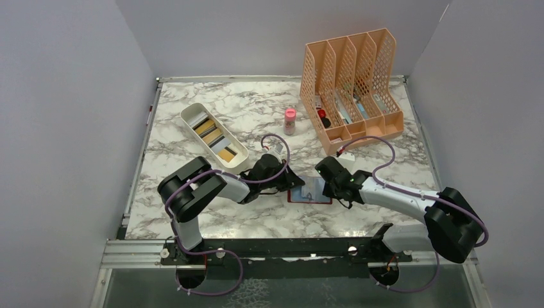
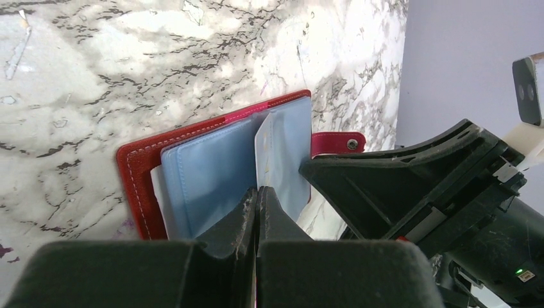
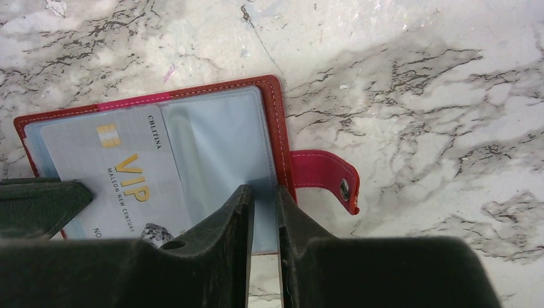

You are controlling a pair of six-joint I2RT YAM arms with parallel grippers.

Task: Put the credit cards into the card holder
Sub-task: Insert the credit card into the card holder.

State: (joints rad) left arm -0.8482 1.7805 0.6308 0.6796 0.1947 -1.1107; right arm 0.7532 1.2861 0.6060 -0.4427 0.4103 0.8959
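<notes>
Sliding a credit card (image 3: 122, 173) into the card holder (image 1: 310, 190) is judged to be the step in hand. The holder is laid open on the marble table (image 1: 192, 218) between the two arms. The card is seen over its clear sleeve (image 3: 218, 147) and appears pinched at one edge by the tightly closed left gripper (image 2: 256, 205). The right gripper (image 3: 262, 199) is set at the sleeve's near edge with its jaws almost together; whether the sleeve is pinched cannot be told. Next, the pocket mouth should be kept parted while the card is pushed home.

Left hand (image 2: 256, 191) and right hand (image 3: 263, 190) are pinched closed.
</notes>
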